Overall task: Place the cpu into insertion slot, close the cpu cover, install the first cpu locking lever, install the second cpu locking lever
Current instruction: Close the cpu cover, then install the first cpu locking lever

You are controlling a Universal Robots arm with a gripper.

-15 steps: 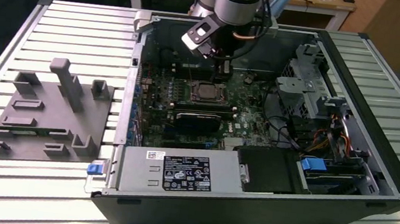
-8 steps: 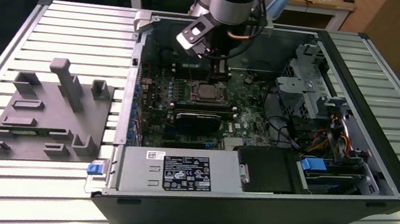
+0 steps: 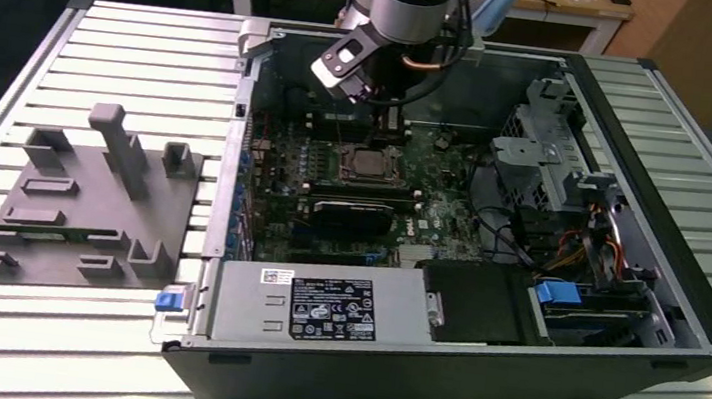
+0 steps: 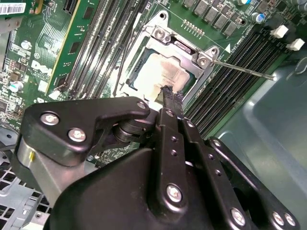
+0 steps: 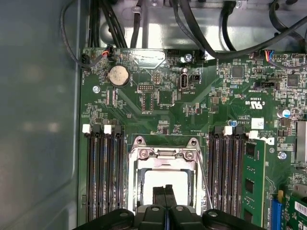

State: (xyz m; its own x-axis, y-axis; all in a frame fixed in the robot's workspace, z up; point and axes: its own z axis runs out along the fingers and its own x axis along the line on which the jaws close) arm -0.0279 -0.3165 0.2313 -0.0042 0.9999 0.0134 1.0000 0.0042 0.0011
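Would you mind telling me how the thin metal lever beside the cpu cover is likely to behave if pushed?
The lever looks like a thin metal rod, so it would probably flex and spring a little. One end sits by the cpu cover while the other juts free, so a push likely pivots it. Its smooth surface may slip.

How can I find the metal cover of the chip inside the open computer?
Look in the open computer case, at the green board. Between two groups of long black slots lies the cover: the only silvery square frame, its window showing the pale chip.
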